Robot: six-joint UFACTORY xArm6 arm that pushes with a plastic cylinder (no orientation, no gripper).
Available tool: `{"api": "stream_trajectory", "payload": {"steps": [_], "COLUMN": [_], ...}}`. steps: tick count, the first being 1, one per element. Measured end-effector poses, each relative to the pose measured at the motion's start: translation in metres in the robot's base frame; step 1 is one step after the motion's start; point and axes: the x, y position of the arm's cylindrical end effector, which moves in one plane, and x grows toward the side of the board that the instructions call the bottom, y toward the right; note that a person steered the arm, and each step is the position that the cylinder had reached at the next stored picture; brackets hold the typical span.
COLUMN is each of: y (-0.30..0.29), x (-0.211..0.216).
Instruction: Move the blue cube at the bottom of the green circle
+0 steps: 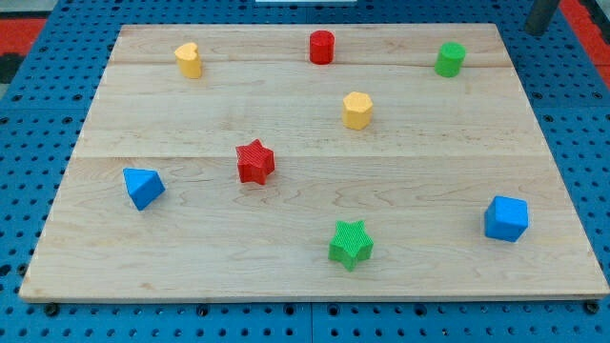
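Observation:
The blue cube (506, 218) sits near the board's right edge, toward the view's bottom. The green circle (450, 58), a short cylinder, stands near the board's top right corner, well above the cube. My rod shows only at the view's top right corner, off the board; its lower end, my tip (538, 30), is to the right of the green circle and far above the blue cube.
On the wooden board (286, 276): a yellow heart (189, 59) top left, a red cylinder (321, 47) top middle, a yellow hexagon (357, 110), a red star (254, 161), a blue triangular block (143, 187) at left, a green star (351, 244) bottom middle.

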Motion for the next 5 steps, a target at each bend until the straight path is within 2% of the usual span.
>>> {"api": "stream_trajectory", "payload": {"steps": [2, 3, 5], "y": [-0.026, -0.066, -0.149], "x": [0.072, 0.099, 0.224]}}
